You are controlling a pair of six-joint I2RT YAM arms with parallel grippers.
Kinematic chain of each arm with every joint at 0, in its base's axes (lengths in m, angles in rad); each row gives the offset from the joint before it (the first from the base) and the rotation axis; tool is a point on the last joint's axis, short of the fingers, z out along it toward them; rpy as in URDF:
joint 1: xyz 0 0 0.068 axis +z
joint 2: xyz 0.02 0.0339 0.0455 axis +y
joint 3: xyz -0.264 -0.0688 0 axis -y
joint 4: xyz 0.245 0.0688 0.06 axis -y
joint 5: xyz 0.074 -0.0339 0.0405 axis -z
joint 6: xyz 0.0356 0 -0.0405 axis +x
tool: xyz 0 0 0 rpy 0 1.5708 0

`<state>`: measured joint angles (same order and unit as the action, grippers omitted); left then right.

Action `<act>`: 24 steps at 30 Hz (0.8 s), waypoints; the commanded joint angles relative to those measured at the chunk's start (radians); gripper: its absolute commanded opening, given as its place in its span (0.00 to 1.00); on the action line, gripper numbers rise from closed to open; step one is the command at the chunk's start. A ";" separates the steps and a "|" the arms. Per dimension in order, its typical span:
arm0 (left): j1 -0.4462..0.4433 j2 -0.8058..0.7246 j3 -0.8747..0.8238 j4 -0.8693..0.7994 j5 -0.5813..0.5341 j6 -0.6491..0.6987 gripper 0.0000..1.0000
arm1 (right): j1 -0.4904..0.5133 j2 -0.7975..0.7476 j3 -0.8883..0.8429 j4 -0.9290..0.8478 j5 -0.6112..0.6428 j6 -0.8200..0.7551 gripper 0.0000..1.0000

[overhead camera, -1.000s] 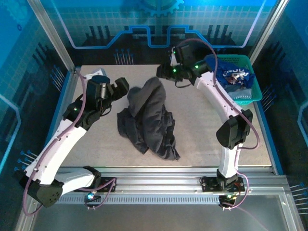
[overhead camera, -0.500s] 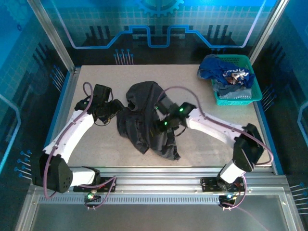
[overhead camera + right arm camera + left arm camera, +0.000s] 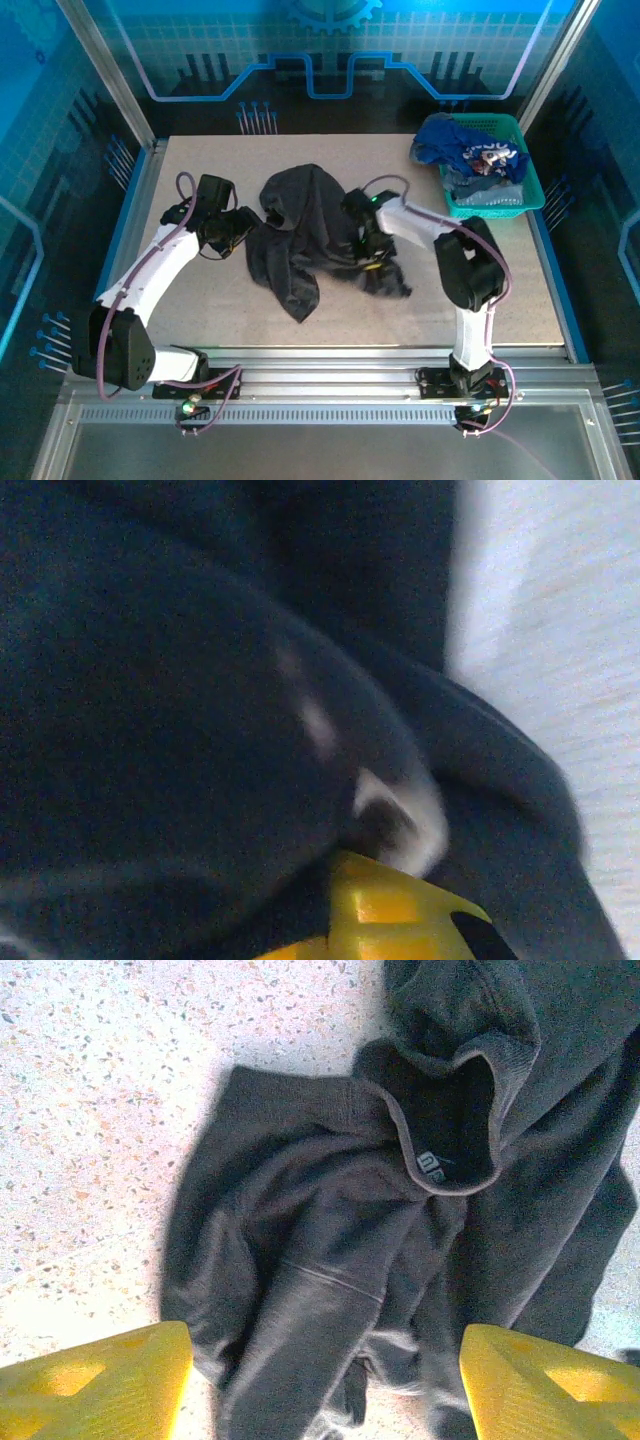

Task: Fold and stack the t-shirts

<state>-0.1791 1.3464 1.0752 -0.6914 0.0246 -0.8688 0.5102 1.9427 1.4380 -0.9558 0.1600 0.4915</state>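
My right end effector [image 3: 371, 260] has drawn back toward my own base since half a second ago, and the lower hem of the charcoal t-shirt [image 3: 300, 235] has come with it, now bunched in a dark clump to the right of where it lay. From the right wrist, the yellow ribbed fingers [image 3: 392, 912] sit together at the bottom centre with soft, dark knit heaped over them. They look closed on a fold of the shirt, though the picture is blurred. A pale strip of the surface [image 3: 560, 610] shows to the right of the cloth. My left end effector [image 3: 320, 1390] has barely shifted in that half second and hangs spread wide over the shirt's left edge, holding nothing. Its two yellow textured fingertips [image 3: 90, 1380] stand at the bottom corners of the left wrist view, with crumpled cloth between them. That view gives what the overhead one cannot: a ribbed collar [image 3: 470, 1070] folded open, a small label [image 3: 431, 1166] inside it, and a stitched seam across a wrinkled panel. The speckled, stone-like surface [image 3: 110, 1080] lies beside the cloth. From above, the shirt lies in a rumpled heap mid-surface between my arms. At the far right corner a teal mesh basket [image 3: 527, 190] holds a royal-blue t-shirt [image 3: 450, 145] with pale print, draped over its rim.
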 commanded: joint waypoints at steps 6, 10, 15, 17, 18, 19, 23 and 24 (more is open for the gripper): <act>0.022 0.024 0.021 0.055 0.034 -0.026 0.73 | 0.019 -0.109 0.170 -0.037 0.153 -0.081 0.28; 0.065 0.117 0.044 0.123 0.079 -0.062 0.73 | 0.185 -0.098 0.169 0.036 -0.019 -0.069 0.51; 0.128 0.302 0.144 0.232 0.160 -0.136 0.73 | 0.290 0.040 0.215 0.145 -0.226 -0.023 0.56; 0.143 0.391 0.216 0.253 0.187 -0.165 0.73 | 0.303 0.106 0.260 0.162 -0.239 -0.024 0.58; 0.147 0.440 0.257 0.261 0.196 -0.171 0.73 | 0.304 0.153 0.305 0.145 -0.246 -0.024 0.58; 0.148 0.483 0.296 0.267 0.203 -0.178 0.74 | 0.302 0.195 0.349 0.126 -0.255 -0.025 0.58; 0.148 0.637 0.412 0.275 0.238 -0.211 0.78 | 0.304 0.302 0.452 0.089 -0.243 -0.027 0.52; 0.148 0.669 0.432 0.281 0.249 -0.226 0.77 | 0.299 0.323 0.476 0.069 -0.229 -0.024 0.49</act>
<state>-0.0345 1.9553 1.4528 -0.4263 0.2050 -1.0431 0.8165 2.2337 1.8446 -0.8360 -0.0574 0.4564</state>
